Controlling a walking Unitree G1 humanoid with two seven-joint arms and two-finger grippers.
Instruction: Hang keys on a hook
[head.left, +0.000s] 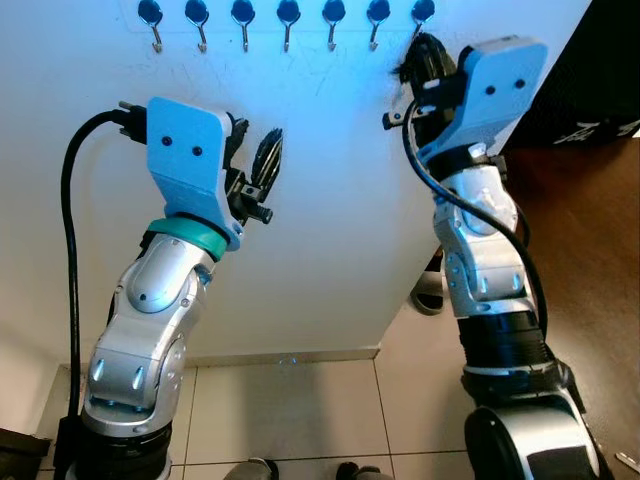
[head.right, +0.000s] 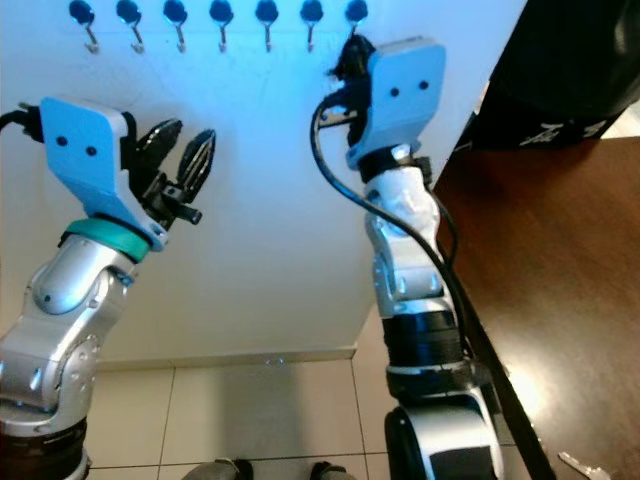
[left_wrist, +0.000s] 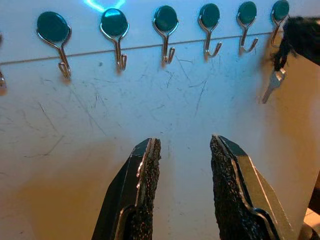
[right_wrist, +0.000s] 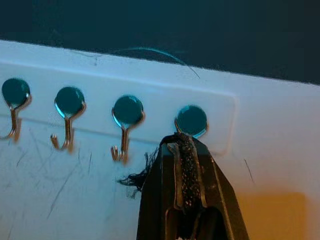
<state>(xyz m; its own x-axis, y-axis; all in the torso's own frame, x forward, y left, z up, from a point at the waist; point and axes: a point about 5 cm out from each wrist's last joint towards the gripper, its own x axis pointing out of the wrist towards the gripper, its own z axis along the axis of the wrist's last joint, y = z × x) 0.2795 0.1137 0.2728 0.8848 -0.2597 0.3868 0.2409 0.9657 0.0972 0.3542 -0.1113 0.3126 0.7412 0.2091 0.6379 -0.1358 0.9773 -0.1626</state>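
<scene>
Two silver arms rise before a white wall (head.left: 330, 200) that carries a row of hooks (head.left: 288, 20) with dark round heads. Up at the row's rightmost hook (right_wrist: 191, 121), the right gripper (right_wrist: 186, 150) has its fingers pressed together on a black cord (right_wrist: 134, 177) whose frayed threads stick out beside them. A small silver key (left_wrist: 272, 85) dangles just under that gripper, against the wall. Lower down, the left gripper (left_wrist: 182, 170) hovers with fingers spread apart, holding nothing.

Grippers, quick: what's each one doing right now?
Left gripper: open, empty, below the hooks.
Right gripper: shut on the keys, at the last hook.
</scene>
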